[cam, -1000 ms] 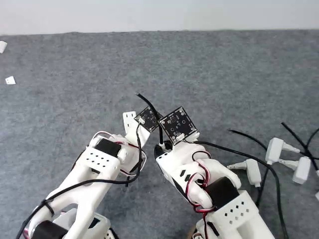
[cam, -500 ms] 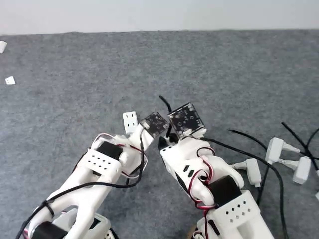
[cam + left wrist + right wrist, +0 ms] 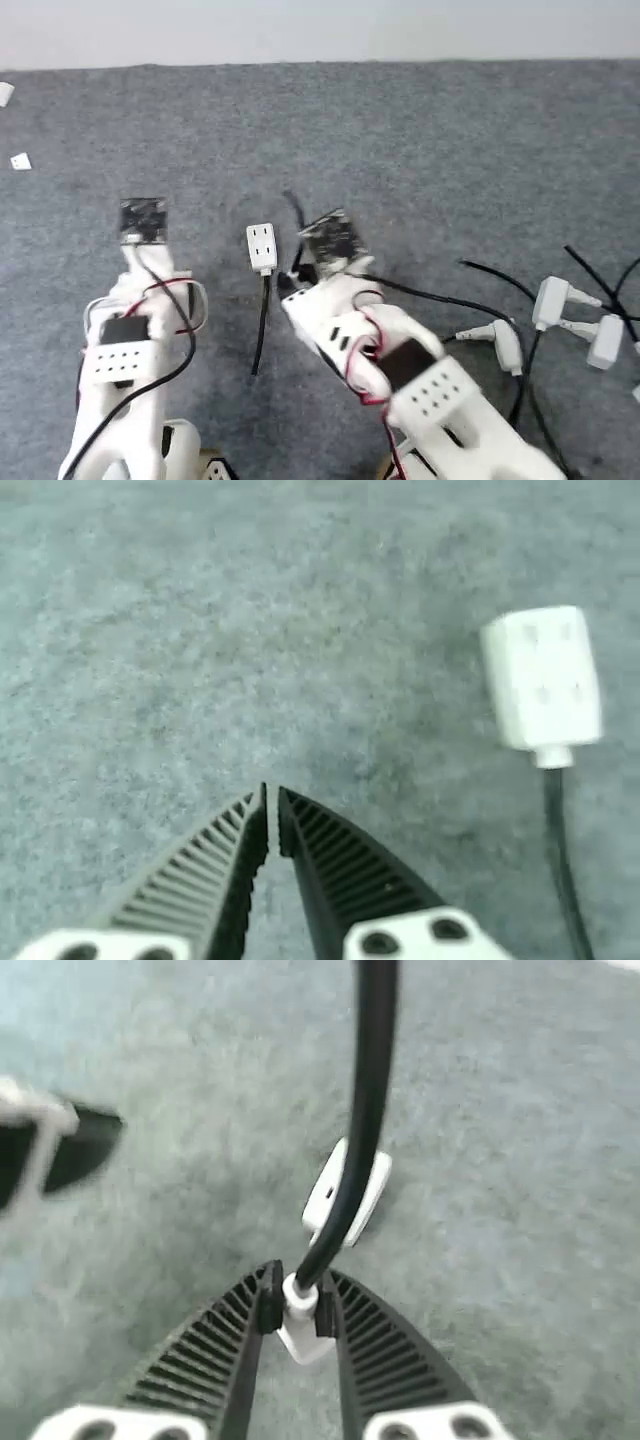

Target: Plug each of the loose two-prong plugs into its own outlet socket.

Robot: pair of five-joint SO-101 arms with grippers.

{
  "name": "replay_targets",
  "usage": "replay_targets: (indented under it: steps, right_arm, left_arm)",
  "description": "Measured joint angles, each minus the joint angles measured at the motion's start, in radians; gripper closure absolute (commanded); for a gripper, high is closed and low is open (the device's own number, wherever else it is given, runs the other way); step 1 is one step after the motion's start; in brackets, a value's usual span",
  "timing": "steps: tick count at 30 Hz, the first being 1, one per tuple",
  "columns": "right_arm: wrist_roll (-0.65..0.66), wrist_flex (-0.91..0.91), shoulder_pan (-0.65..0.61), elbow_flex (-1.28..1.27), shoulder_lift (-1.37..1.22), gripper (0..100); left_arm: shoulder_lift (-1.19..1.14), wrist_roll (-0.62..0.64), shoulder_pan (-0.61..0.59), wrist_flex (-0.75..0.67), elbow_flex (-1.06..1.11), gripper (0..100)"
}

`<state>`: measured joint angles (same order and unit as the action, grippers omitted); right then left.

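Observation:
A white outlet socket (image 3: 261,246) lies on the grey carpet, its black cable (image 3: 259,330) trailing toward the arms. In the left wrist view the socket (image 3: 543,678) lies off to one side of my left gripper (image 3: 272,802), which is shut on nothing above bare carpet. My left arm (image 3: 125,340) stands well left of the socket. My right gripper (image 3: 298,1300) is shut on a white two-prong plug (image 3: 298,1322), whose black cord (image 3: 362,1110) rises in front of the socket (image 3: 347,1195). My right arm (image 3: 360,335) sits just right of the socket.
Three white outlet sockets with black cords, each with a plug in it, lie at the right edge of the carpet. Two small white scraps (image 3: 20,161) sit at the far left. Open carpet stretches behind the socket.
My left arm has swung far to the left, away from the socket, which stays on the carpet. My right arm has shifted left toward the socket with the plug.

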<state>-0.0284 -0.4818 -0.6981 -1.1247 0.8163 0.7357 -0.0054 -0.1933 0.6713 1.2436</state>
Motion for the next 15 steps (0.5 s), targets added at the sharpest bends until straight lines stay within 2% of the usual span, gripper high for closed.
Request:
replay_targets:
  steps: [9, 15]
  right_arm:
    - [0.178, 0.086, -0.005, 0.311, -0.465, 99.0]
    - [0.270, 0.158, -0.005, 0.486, -0.698, 99.0]
  left_arm:
    - [-0.005, -0.055, -0.003, -0.002, 0.012, 99]
    - [-0.189, -0.057, -0.005, -0.025, -0.044, 99]
